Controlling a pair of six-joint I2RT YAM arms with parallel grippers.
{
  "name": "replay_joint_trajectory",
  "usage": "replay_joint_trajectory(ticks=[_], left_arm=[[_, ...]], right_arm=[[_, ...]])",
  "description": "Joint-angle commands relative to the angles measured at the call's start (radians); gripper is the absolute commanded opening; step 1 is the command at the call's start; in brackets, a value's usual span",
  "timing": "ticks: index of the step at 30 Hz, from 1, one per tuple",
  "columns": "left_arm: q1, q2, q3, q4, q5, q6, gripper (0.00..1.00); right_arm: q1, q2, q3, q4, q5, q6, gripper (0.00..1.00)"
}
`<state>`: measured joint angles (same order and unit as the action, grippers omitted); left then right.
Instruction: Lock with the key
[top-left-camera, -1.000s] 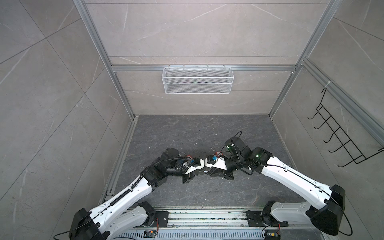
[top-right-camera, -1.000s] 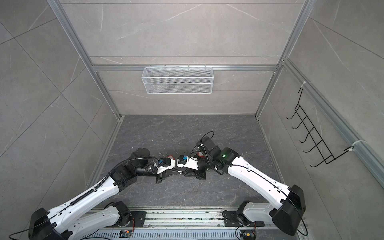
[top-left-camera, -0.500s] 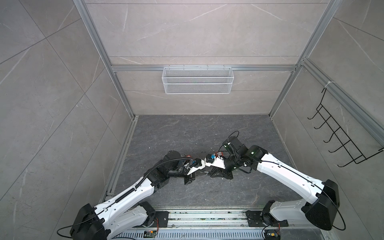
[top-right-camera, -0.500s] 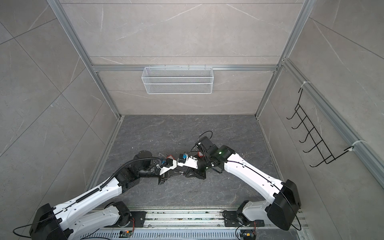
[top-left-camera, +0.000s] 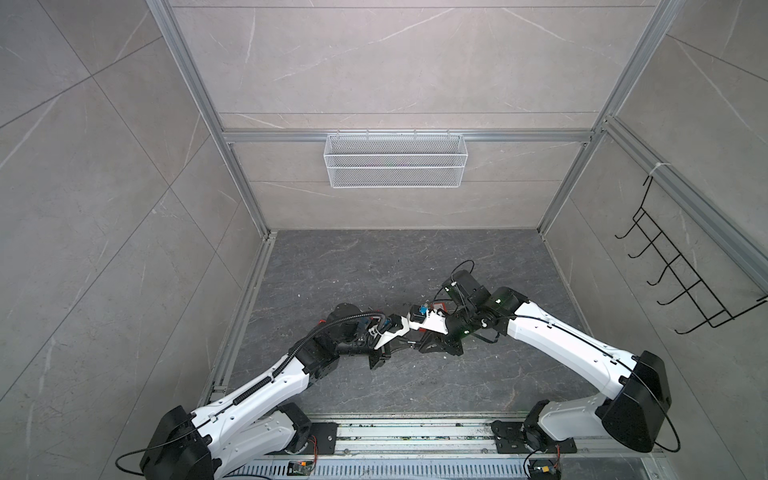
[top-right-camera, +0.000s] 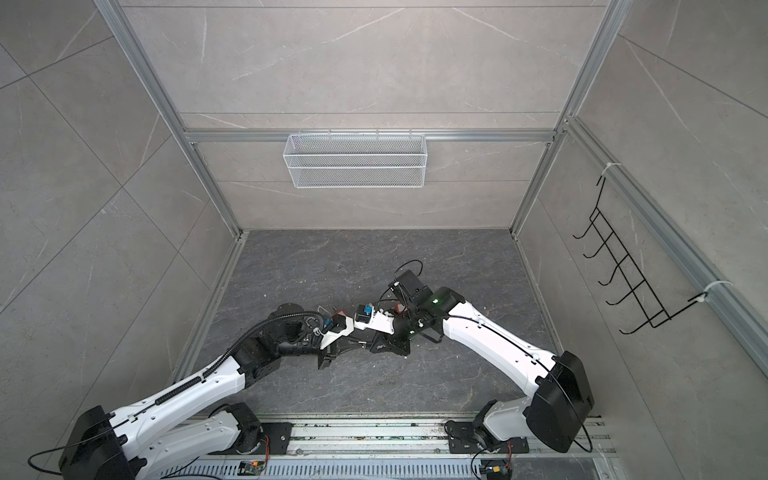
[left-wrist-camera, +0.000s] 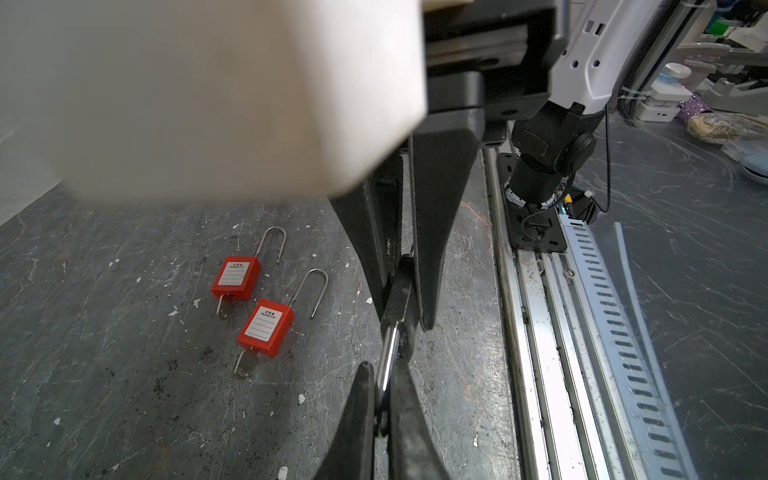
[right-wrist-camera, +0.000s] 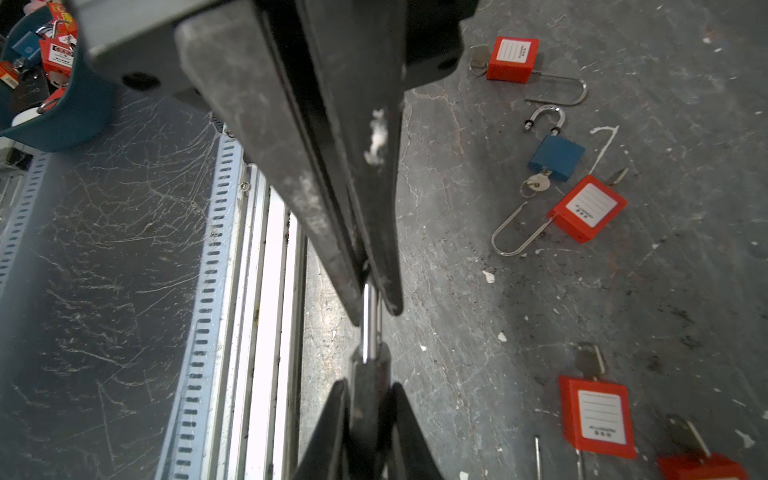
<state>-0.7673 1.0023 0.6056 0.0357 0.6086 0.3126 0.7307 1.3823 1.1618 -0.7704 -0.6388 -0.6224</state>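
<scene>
A dark padlock hangs low over the floor between my two grippers, which meet at mid-floor in both top views. My left gripper (left-wrist-camera: 382, 370) is shut on its silver shackle (left-wrist-camera: 388, 357). My right gripper (right-wrist-camera: 370, 386) is shut on the dark lock body (right-wrist-camera: 370, 395), and the shackle (right-wrist-camera: 370, 320) runs from it into the left fingers. In a top view the left gripper (top-left-camera: 405, 343) and right gripper (top-left-camera: 422, 344) stand tip to tip. A key in the held padlock does not show.
Red padlocks (left-wrist-camera: 236, 277) (left-wrist-camera: 266, 326) with keys lie on the grey floor, and more red ones (right-wrist-camera: 588, 208) (right-wrist-camera: 596, 415) and a blue one (right-wrist-camera: 556, 156). The metal rail (top-left-camera: 415, 432) runs along the front. A wire basket (top-left-camera: 395, 160) and a hook rack (top-left-camera: 681, 274) hang on the walls.
The right arm's shoulder and elbow have swung a little to the left. The grippers stay joined at the padlock and both grips are the same.
</scene>
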Motion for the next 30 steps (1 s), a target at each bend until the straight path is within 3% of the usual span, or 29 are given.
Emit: replay_joint_trajectory(ticks=[1, 7, 11, 17, 23, 24, 28, 30], left_arm=[[-0.054, 0.013, 0.027, 0.107, 0.097, -0.051, 0.0], [-0.049, 0.046, 0.061, 0.07, 0.14, -0.073, 0.0], [-0.05, 0.063, 0.07, 0.087, 0.138, -0.038, 0.0], [-0.09, 0.075, 0.027, 0.198, 0.059, 0.043, 0.0], [-0.122, 0.082, 0.032, 0.195, 0.017, 0.054, 0.0], [-0.121, 0.072, 0.038, 0.172, -0.001, 0.058, 0.0], [-0.041, 0.022, 0.082, 0.014, 0.012, 0.076, 0.0], [0.012, 0.001, 0.094, -0.045, 0.036, 0.093, 0.0]], right_arm=[[0.032, -0.055, 0.002, 0.345, -0.089, -0.052, 0.0], [0.065, -0.136, -0.067, 0.359, -0.013, -0.139, 0.0], [0.064, -0.139, -0.042, 0.306, -0.094, -0.09, 0.0], [0.065, -0.114, -0.04, 0.443, -0.21, 0.063, 0.0], [0.065, -0.069, 0.0, 0.418, -0.186, 0.041, 0.0], [0.065, -0.073, 0.001, 0.393, -0.163, 0.027, 0.04], [0.056, -0.139, -0.032, 0.257, 0.006, -0.033, 0.38], [0.05, -0.195, -0.066, 0.191, 0.092, -0.05, 0.45]])
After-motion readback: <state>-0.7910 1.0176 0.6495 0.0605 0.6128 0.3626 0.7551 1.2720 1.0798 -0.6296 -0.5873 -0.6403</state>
